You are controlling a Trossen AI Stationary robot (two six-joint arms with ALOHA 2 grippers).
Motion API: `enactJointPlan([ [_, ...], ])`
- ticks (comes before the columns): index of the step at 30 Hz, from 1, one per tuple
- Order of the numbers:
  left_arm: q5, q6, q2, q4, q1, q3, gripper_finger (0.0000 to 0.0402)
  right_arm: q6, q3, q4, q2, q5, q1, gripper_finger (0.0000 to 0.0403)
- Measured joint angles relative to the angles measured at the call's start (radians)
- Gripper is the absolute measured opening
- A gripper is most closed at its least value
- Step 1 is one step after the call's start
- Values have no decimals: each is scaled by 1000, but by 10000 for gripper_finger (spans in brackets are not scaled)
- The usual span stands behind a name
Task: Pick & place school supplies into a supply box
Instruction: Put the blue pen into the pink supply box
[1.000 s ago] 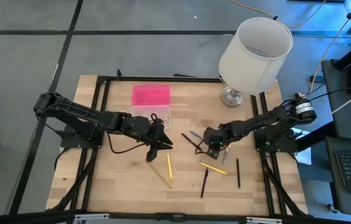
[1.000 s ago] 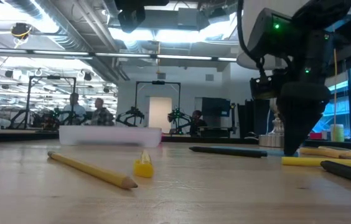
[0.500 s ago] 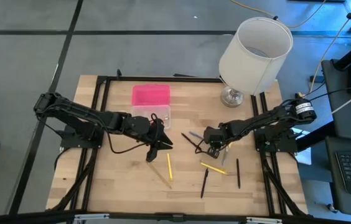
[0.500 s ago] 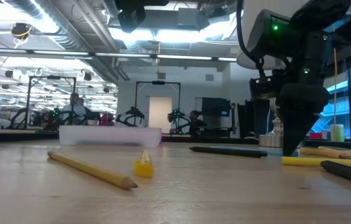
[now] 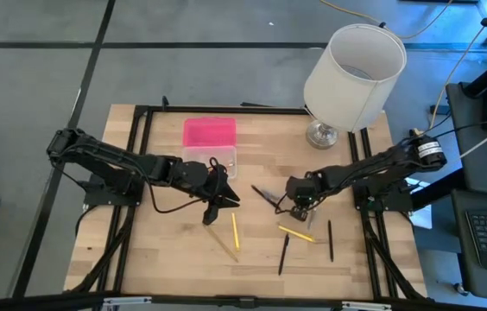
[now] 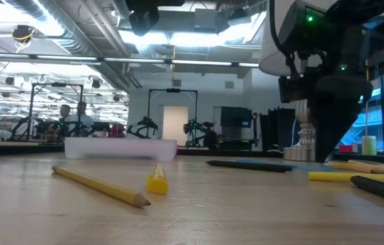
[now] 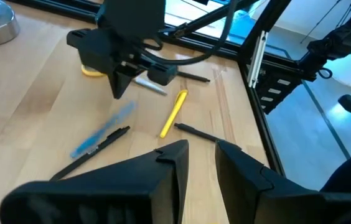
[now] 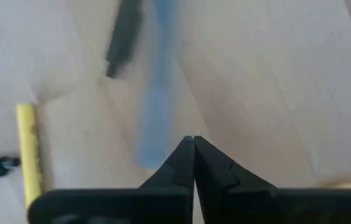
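The right gripper (image 5: 300,207) has risen a little since a moment ago. In the low view it now stands a bit higher than before. The left gripper (image 5: 218,204) has not moved at all. The blue pen has shifted; the other pens and pencils lie where they lay before.

The right gripper's two fingers are pressed tight together, tip to tip, with nothing between them. The blue pen (image 8: 157,81) lies on the wood just past the fingertips (image 8: 185,155) and runs away from them. I cannot tell if the tips touch it. A black pen (image 8: 124,36) lies farther out, beside the blue one. A yellow marker (image 8: 28,149) lies off to one side of the fingers.

The left gripper has a thin gap between its fingers (image 7: 169,168) and holds nothing. It hangs over bare wood. A yellow pencil (image 5: 235,231) and a wooden pencil (image 5: 222,244) lie near it, toward the front edge of the table.

The supply box (image 5: 209,145) sits open at the far side of the table, behind the left gripper, with its pink lid (image 5: 209,132) folded back. More black pens (image 5: 283,254) lie in front of the right gripper, well apart from the box.
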Motion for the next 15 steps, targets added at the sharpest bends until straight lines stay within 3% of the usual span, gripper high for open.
enactJointPlan([
  [10, -50, 0, 0, 6, 0, 0, 72, 29, 1, 34, -86, 22, -1, 20],
  [15, -69, 0, 0, 6, 0, 0, 72, 26, 2, 153, -82, -106, -1, 37],
])
